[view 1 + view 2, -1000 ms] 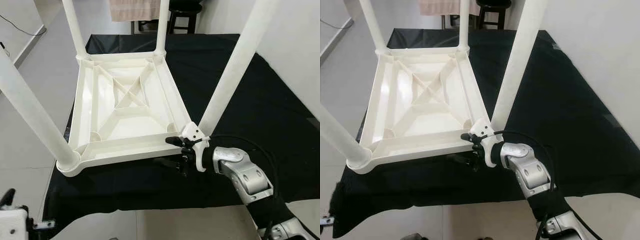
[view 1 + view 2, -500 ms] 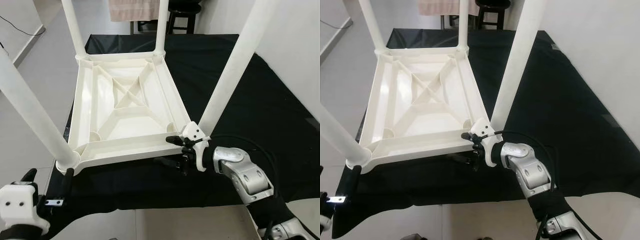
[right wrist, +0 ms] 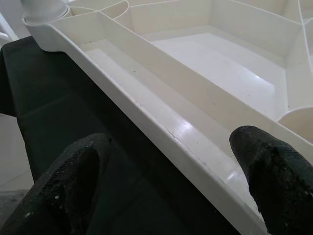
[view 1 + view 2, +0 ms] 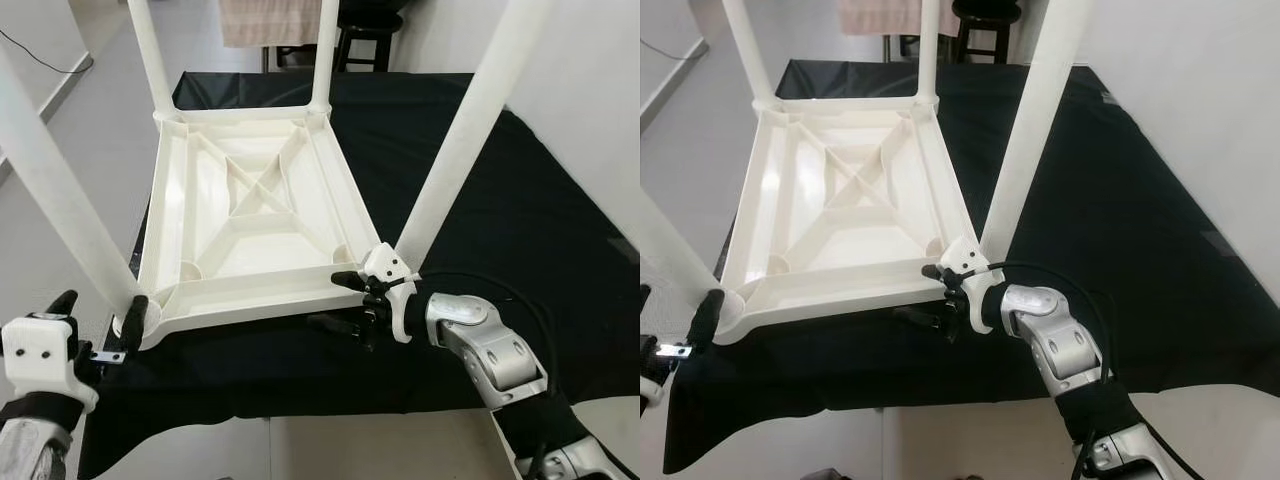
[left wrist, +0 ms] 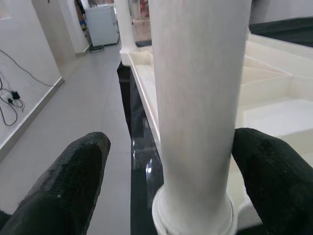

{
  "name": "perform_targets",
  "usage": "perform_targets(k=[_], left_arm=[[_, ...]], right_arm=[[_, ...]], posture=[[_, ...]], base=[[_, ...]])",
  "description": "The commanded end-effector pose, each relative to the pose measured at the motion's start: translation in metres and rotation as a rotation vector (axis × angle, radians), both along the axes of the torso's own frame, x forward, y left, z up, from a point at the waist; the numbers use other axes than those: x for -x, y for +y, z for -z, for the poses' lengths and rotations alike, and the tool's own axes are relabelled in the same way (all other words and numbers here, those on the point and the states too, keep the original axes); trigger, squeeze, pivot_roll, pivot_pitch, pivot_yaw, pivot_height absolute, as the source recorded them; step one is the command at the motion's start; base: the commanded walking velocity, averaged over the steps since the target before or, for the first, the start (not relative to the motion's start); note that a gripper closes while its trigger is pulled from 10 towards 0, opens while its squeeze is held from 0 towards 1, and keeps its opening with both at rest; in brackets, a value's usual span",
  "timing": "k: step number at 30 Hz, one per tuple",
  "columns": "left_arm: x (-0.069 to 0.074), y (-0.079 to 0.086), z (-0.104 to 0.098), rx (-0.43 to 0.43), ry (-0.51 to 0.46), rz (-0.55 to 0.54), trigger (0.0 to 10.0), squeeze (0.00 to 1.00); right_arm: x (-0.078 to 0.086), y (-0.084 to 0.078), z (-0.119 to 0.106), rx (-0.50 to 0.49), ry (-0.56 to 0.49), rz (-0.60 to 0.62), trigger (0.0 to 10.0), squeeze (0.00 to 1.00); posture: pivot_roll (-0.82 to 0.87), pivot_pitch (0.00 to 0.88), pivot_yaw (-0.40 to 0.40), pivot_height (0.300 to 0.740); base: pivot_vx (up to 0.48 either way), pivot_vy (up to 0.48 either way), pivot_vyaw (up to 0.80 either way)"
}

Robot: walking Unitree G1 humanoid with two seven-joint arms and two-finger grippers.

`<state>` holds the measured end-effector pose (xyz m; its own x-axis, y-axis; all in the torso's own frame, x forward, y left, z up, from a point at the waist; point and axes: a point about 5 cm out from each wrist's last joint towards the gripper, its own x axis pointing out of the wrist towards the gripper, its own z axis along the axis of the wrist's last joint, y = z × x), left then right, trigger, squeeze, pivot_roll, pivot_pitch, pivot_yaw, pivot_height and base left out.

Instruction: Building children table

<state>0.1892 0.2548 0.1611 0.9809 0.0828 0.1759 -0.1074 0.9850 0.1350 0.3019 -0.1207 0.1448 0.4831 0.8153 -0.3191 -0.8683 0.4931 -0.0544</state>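
Note:
A white plastic children's table (image 4: 250, 220) lies upside down on a black cloth (image 4: 500, 200), all its legs pointing up. My left gripper (image 4: 100, 312) is at the near left corner, open, with one finger on each side of the base of the near left leg (image 5: 195, 98). There is a gap between the fingers (image 5: 63, 186) and that leg. My right gripper (image 4: 345, 303) is at the near right corner beside the near right leg (image 4: 460, 140). It is open and straddles the table's near rim (image 3: 161, 127), one finger above it and one below.
The black cloth covers a low platform that ends just before me, with pale floor tiles (image 4: 60, 130) to the left. A black stool (image 4: 370, 25) and a hanging beige cloth (image 4: 270, 20) stand behind the table. A white wall (image 4: 590, 90) runs along the right.
My left arm has risen from the lower left corner, and its open gripper now stands around the base of the near left leg. The right gripper has stayed in place.

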Motion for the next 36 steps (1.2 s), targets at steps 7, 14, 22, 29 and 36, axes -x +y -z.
perform_targets(k=[7,14,22,29,36], left_arm=[[-0.015,0.006,0.003,0.0,0.009,-0.011,10.0,0.0],[-0.021,0.009,0.012,0.03,0.035,-0.038,10.0,0.0],[-0.023,0.012,0.012,0.034,0.029,-0.028,0.0,0.0],[-0.023,0.015,0.017,0.043,0.04,-0.033,0.0,0.0],[-0.023,0.016,0.019,0.047,0.038,-0.041,0.0,0.0]], right_arm=[[0.003,-0.003,-0.006,0.005,-0.023,-0.006,10.0,0.0],[0.013,-0.017,-0.023,-0.038,-0.058,-0.032,10.0,0.0],[0.044,-0.051,-0.053,-0.159,-0.061,-0.069,10.0,0.0],[0.058,-0.096,-0.085,-0.255,-0.133,0.024,10.0,0.0],[0.033,-0.098,-0.12,-0.351,-0.286,0.131,10.0,0.0]], posture=[[0.12,0.096,-0.079,0.74],[0.09,0.098,-0.077,0.74],[0.05,0.097,-0.068,0.74],[0.03,0.086,-0.055,0.74],[0.04,0.07,-0.064,0.74]], base=[[0.0,0.0,0.0],[0.0,0.0,0.0],[0.0,0.0,0.0],[0.0,0.0,0.0],[0.0,0.0,0.0]])
